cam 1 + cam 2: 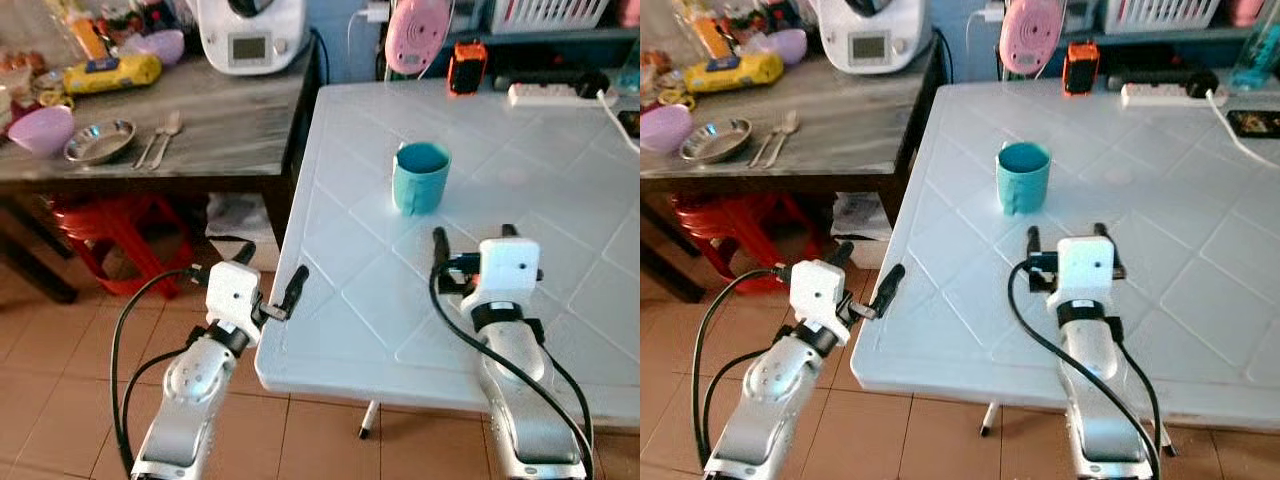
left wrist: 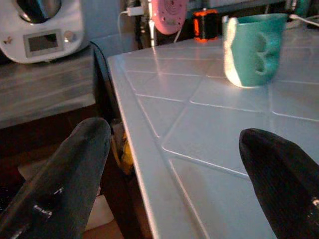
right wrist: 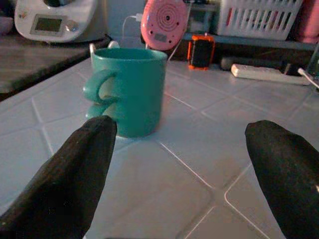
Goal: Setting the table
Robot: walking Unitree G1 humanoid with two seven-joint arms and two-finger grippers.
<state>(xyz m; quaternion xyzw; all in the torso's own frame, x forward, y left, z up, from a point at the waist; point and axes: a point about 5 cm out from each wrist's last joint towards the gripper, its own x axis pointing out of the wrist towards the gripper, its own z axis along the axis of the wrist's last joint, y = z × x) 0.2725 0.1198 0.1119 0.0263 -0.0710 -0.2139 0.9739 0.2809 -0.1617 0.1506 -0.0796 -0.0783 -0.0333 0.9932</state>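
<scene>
White table carries your teal mug (image 1: 421,177), upright. Your right gripper (image 1: 473,235) sits open just short of the mug; your left gripper (image 1: 272,268) hangs open off the table's corner

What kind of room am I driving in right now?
Likely a home kitchen or dining corner: a food processor and steel bowl on the wooden side table, a teal mug on the white table.
</scene>
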